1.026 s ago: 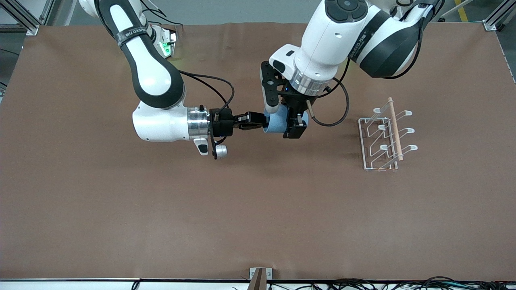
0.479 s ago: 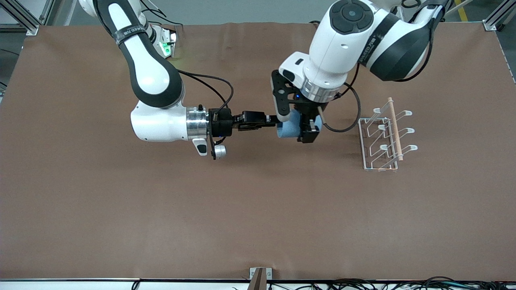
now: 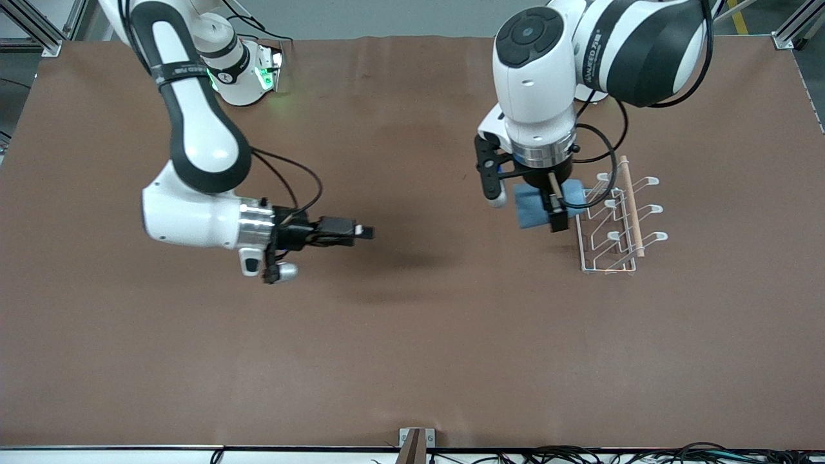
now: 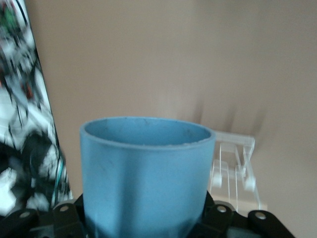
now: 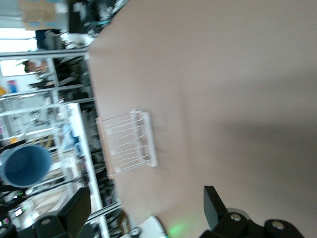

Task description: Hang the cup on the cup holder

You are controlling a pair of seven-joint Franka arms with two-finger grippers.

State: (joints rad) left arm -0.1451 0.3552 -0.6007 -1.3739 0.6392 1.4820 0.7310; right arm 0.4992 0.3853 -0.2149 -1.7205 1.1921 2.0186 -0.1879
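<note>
The light-blue cup (image 3: 530, 207) lies on its side in my left gripper (image 3: 543, 211), which is shut on it above the table, right beside the white wire cup holder (image 3: 612, 222) on the side toward the right arm's end. In the left wrist view the cup (image 4: 147, 171) fills the jaws, its open mouth pointing away, with the cup holder (image 4: 233, 166) just past it. My right gripper (image 3: 362, 231) is open and empty over the middle of the table. The right wrist view shows its gripper (image 5: 146, 208) with the fingers wide apart, and the cup holder (image 5: 128, 144) and the cup (image 5: 25, 165) farther off.
The brown table cover (image 3: 412, 335) is bare round both grippers. The cup holder's wooden rod (image 3: 630, 203) runs across the top of its prongs. The right arm's base (image 3: 242, 71), with a green light, stands at the table's edge by the robots.
The right gripper has let go of the cup and drawn back toward the right arm's end. The left gripper has carried the cup over to the cup holder.
</note>
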